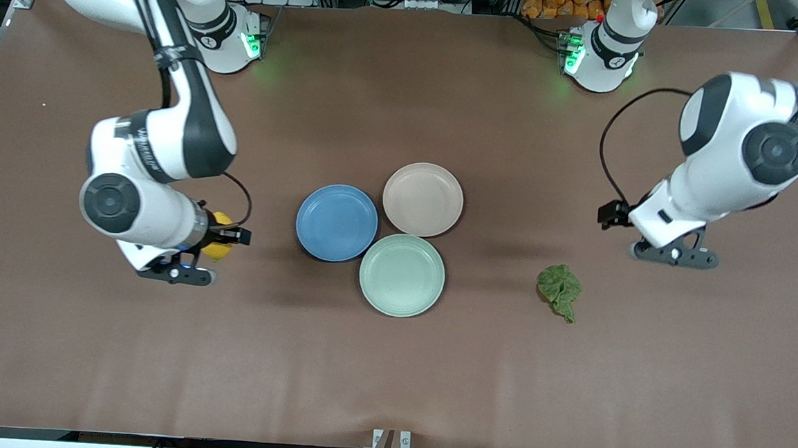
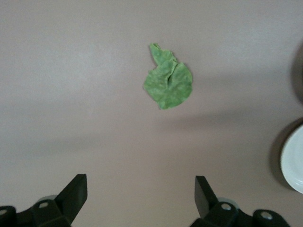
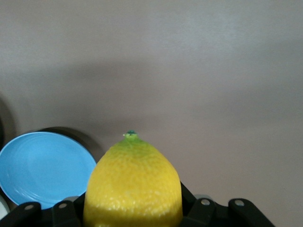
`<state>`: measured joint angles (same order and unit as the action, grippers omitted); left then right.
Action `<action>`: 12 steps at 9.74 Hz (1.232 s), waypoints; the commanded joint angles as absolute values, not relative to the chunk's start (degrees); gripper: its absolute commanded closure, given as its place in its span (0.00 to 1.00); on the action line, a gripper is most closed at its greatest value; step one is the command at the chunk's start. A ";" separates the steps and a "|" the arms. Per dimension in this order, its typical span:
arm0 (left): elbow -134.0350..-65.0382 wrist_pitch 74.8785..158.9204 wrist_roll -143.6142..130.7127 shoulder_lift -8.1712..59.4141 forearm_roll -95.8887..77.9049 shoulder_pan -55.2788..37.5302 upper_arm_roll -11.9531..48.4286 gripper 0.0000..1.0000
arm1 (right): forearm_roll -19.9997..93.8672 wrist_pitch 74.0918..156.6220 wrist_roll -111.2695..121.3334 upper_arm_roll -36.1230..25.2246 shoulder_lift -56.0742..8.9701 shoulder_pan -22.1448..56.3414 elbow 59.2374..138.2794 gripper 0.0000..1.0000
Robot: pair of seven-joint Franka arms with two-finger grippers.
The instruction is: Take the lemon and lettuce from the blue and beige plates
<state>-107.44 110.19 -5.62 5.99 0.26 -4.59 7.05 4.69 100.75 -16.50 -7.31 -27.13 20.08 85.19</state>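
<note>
Front view: three round matte plates are clustered at the table's centre, the medium blue plate [image 1: 337, 222] at nine o'clock of the cluster, the pale beige-pink plate [image 1: 423, 199] at twelve and the mint-green plate [image 1: 402, 275] at six; all three are seen bare. The wrinkled dark green lettuce leaf [image 1: 559, 290] is seen lying on the brown table [image 1: 390, 376], at three o'clock from the green plate and well apart from it, toward the left arm's end. The left gripper [image 1: 674, 255] is held over bare table at about one o'clock from the leaf. The small oval yellow lemon [image 1: 218, 244] is carried in the right gripper [image 1: 192, 267], over the table at nine o'clock from the blue plate.

Left wrist view: the pincer's two black fingers [image 2: 75, 194] are shown spread wide and empty, with the leaf lying flat on the table past them.

Right wrist view: the lemon is pinched firmly between the black jaws, its green-tipped end pointing outward, the blue plate close beside it.

Judged from this, both items are off their plates and only the lemon's set-down remains. It is best lowered until the table is met, released only then, and the jaws lifted straight up so the oval fruit is not rolled.
</note>
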 commanded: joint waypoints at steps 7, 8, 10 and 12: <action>-97.41 100.05 -5.36 -2.29 1.58 -5.53 4.66 0.00 | 4.31 106.13 2.10 -6.68 -16.02 8.98 100.06 0.64; -94.95 96.80 -5.27 -2.11 1.76 -5.71 4.66 0.00 | 3.96 109.65 4.02 -6.68 -14.43 8.44 104.02 0.64; -91.51 91.52 -5.01 -2.20 1.84 -5.80 4.83 0.00 | 3.87 113.10 6.05 -6.68 -12.58 6.60 108.61 0.63; -89.31 87.64 -5.01 -2.20 1.85 -5.80 5.18 0.00 | 3.87 121.25 8.34 -6.68 -10.29 5.89 116.42 0.63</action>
